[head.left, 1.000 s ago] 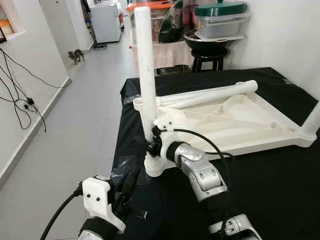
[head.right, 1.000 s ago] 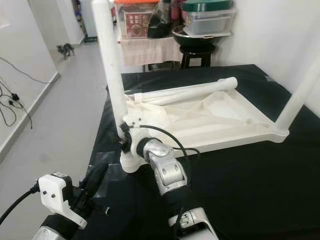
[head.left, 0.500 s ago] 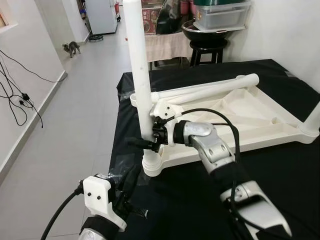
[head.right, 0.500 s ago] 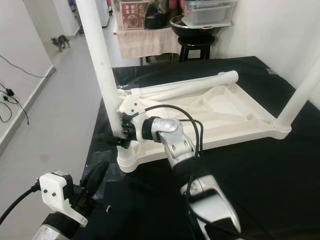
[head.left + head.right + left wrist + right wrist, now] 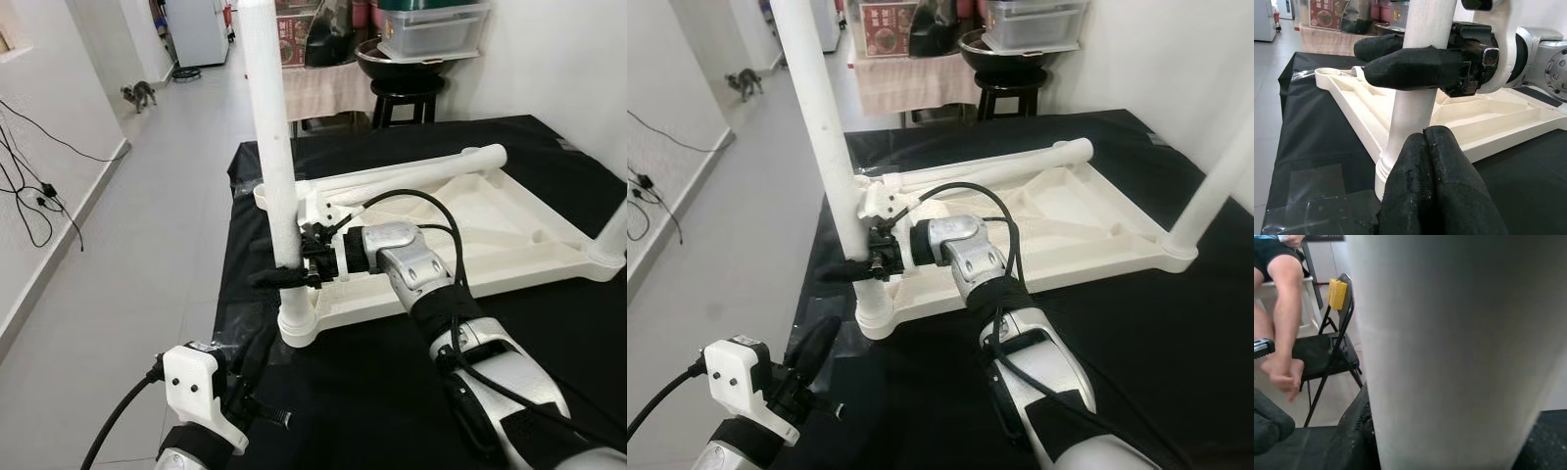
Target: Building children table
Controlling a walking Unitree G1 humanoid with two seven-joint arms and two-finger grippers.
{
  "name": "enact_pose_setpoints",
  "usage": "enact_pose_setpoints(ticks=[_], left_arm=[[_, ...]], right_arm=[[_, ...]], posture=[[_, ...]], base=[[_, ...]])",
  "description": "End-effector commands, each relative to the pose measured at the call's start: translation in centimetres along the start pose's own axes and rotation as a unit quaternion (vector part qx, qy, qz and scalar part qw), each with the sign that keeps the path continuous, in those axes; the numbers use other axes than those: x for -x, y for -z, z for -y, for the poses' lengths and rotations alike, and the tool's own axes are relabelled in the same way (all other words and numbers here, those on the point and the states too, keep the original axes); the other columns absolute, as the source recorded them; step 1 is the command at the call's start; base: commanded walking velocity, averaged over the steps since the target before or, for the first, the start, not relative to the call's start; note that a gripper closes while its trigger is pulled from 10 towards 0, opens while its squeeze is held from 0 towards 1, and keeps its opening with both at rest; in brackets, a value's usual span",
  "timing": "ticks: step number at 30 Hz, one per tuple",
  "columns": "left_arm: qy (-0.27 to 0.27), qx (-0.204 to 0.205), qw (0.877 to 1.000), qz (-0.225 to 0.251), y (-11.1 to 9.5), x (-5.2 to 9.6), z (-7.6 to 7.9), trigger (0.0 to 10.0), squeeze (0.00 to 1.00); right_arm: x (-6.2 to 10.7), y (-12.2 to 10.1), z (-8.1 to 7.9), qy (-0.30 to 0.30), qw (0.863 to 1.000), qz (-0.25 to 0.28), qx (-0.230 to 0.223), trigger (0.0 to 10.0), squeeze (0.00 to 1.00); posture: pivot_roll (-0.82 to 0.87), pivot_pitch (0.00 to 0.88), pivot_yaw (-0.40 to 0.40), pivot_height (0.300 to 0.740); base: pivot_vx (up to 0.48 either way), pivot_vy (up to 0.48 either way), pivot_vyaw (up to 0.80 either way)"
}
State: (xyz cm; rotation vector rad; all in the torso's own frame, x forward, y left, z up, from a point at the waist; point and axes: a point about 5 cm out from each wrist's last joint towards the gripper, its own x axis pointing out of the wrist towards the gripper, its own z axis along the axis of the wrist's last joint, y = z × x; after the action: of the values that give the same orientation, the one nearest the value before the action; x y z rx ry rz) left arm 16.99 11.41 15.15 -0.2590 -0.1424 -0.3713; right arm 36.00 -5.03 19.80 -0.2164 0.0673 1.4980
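Gripping the upright white leg (image 5: 274, 166) low near its socket, my right tool (image 5: 286, 278) clamps it; light, stiff, slick plastic. Left tool (image 5: 1435, 161) is closed, empty, beside the bench (image 5: 392, 392).

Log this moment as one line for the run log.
right gripper: shut on upright leg, near its socket | left gripper: shut, idle, low beside table corner | tabletop: upside down on black cloth

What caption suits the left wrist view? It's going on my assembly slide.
Right gripper clamps the upright white table leg seated in the upturned tabletop, while the shut left gripper waits below.
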Motion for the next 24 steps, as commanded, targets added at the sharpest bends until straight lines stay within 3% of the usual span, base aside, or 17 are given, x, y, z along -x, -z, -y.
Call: enact_pose_setpoints(ticks=[1,5,7,11,12,13,14,15,16,19,20,24], left_arm=[[-0.004,-0.005,1.000,-0.009,0.2,0.2,0.0,10.0,0.00],[-0.004,-0.005,1.000,-0.009,0.2,0.3,0.0,10.0,0.00],[-0.003,-0.004,1.000,-0.010,0.2,0.3,0.1,10.0,0.00],[-0.003,-0.004,1.000,-0.010,0.2,0.4,0.1,10.0,0.00],[-0.003,-0.004,1.000,-0.010,0.2,0.4,0.1,10.0,0.00],[-0.004,-0.005,1.000,-0.010,0.2,0.5,0.1,10.0,0.00],[-0.004,-0.005,1.000,-0.010,0.2,0.5,0.1,10.0,0.00],[-0.005,-0.005,1.000,-0.010,0.1,0.6,0.0,10.0,0.00],[-0.004,-0.005,1.000,-0.011,0.1,0.6,0.0,10.0,0.00],[-0.004,-0.006,1.000,-0.013,0.1,0.6,-0.1,10.0,0.00],[-0.003,-0.005,1.000,-0.014,0.2,0.6,-0.1,10.0,0.00],[0.001,-0.005,1.000,-0.016,0.2,0.5,-0.2,10.0,0.00]], right_arm=[[-0.7,1.0,-0.4,-0.004,1.000,-0.012,-0.013,0.0,0.00],[0.0,1.7,-0.2,0.025,0.999,-0.007,-0.020,0.0,0.00],[1.1,2.9,-0.4,0.057,0.998,-0.011,-0.026,0.0,0.00],[1.8,3.8,-1.1,0.057,0.997,-0.017,-0.039,0.0,0.00],[1.8,5.2,-1.7,0.106,0.992,-0.031,-0.061,0.0,0.00],[0.9,6.5,-2.7,0.252,0.961,-0.036,-0.106,0.0,0.00],[0.9,6.5,-2.7,0.252,0.961,-0.036,-0.106,0.0,0.00],[1.0,7.4,-3.4,0.366,0.919,-0.046,-0.139,0.0,0.00],[0.6,7.5,-4.7,0.391,0.908,-0.046,-0.145,0.0,0.00],[0.3,6.9,-5.1,0.391,0.911,-0.040,-0.124,0.0,0.00],[0.1,6.8,-4.7,0.373,0.919,-0.038,-0.119,0.0,0.00],[-0.2,6.9,-3.8,0.360,0.925,-0.044,-0.113,0.0,0.00]], posture=[[0.00,0.028,0.037,0.740],[0.00,0.031,0.040,0.740],[0.00,0.032,0.034,0.740],[0.01,0.030,0.028,0.740],[0.01,0.032,0.020,0.740],[0.00,0.039,0.021,0.740],[0.00,0.039,0.021,0.740],[0.00,0.039,0.021,0.740],[0.01,0.047,0.025,0.740],[0.01,0.044,0.025,0.740],[0.00,0.028,0.032,0.740],[0.00,0.023,0.025,0.740]], base=[[0.000,0.000,0.00],[0.000,0.000,0.00],[0.000,0.000,0.00],[0.000,0.000,0.00],[0.000,0.000,0.00],[0.000,0.000,0.00],[0.000,0.000,0.00],[0.000,0.000,0.00],[0.000,0.000,0.00],[0.000,0.000,0.00],[0.000,0.000,0.00],[0.000,0.000,0.00]])
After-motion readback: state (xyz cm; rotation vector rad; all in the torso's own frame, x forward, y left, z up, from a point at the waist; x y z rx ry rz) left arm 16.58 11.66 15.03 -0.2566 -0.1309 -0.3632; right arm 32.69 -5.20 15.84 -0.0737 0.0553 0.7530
